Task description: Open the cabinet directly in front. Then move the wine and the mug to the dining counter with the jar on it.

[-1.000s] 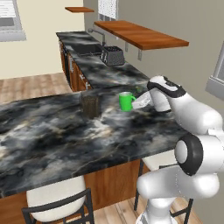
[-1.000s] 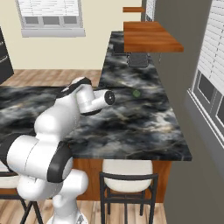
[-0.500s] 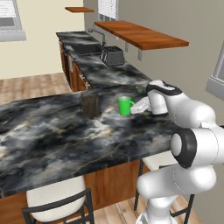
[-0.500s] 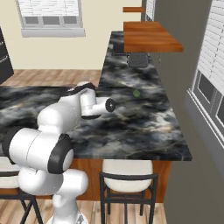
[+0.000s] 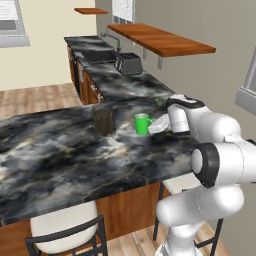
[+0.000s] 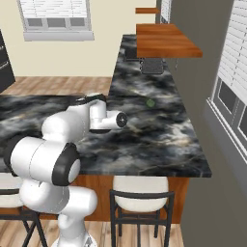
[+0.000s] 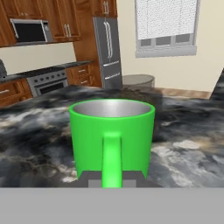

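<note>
- Green mug [image 5: 142, 123] upright on the dining counter [image 5: 60, 155], near the slab's right end, handle turned toward the gripper [image 5: 156, 126].
- In the hand view, mug [image 7: 112, 135] dead centre and close, pale grey inside showing, loop handle facing the camera and running down between the dark fingertips [image 7: 92, 180] at the bottom edge.
- Gripper pressed nearly together, pinching the mug by its handle side; whether the base rests on the marble or sits just above it, cannot tell.
- Jar [image 5: 103, 121] dark and ribbed, standing on the same slab just left of the mug, apart from it.
- In the hand view, jar [image 7: 138, 85] partly hidden beyond the mug's rim, further along the counter.
- White arm reaching in from the right, forearm level over the counter's right edge, wrist bent toward the mug.
- From the right base view, arm and hand [image 6: 113, 120] over the veined marble [image 6: 159, 140]; mug hidden behind the wrist.
- Small green round object [image 6: 150, 102] lying on the marble beyond the hand; too small to tell what.
- Pale-seated stools [image 5: 62, 225] tucked under the near edge of the counter.
- Toaster [image 5: 129, 63] far back on the wall-side worktop, under a wooden shelf [image 5: 162, 40].
- Refrigerator [image 7: 108, 51] and window [image 7: 165, 26] across the room in the hand view.
</note>
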Controlling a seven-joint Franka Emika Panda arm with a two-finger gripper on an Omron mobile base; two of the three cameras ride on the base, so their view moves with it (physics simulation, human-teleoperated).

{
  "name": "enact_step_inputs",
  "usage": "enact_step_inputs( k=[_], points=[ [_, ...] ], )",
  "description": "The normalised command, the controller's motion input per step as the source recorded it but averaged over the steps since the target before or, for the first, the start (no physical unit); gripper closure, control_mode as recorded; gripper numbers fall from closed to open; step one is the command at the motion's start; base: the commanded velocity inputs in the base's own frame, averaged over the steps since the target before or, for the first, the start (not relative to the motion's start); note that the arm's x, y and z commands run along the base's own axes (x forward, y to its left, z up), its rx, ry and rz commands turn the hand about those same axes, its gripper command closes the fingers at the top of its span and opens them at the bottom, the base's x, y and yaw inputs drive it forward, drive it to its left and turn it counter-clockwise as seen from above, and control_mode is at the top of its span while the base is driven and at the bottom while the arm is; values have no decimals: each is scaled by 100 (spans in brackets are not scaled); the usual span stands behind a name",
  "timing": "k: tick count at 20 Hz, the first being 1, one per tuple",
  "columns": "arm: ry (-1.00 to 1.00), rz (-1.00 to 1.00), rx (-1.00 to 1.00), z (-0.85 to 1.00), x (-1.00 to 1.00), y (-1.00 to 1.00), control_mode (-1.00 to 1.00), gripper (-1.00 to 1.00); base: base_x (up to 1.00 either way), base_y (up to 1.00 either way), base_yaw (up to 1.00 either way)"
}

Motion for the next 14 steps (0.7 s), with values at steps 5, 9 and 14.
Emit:
enact_step_inputs(
  k=[5, 9, 14],
  points=[
    [0, 0, 0, -6, 44, 0, -100, 100, 0, 0, 0],
    [0, 0, 0, -8, 41, 0, -100, 100, 0, 0, 0],
    [-3, 0, 0, -8, 12, 0, -100, -100, 0, 0, 0]
  ],
)
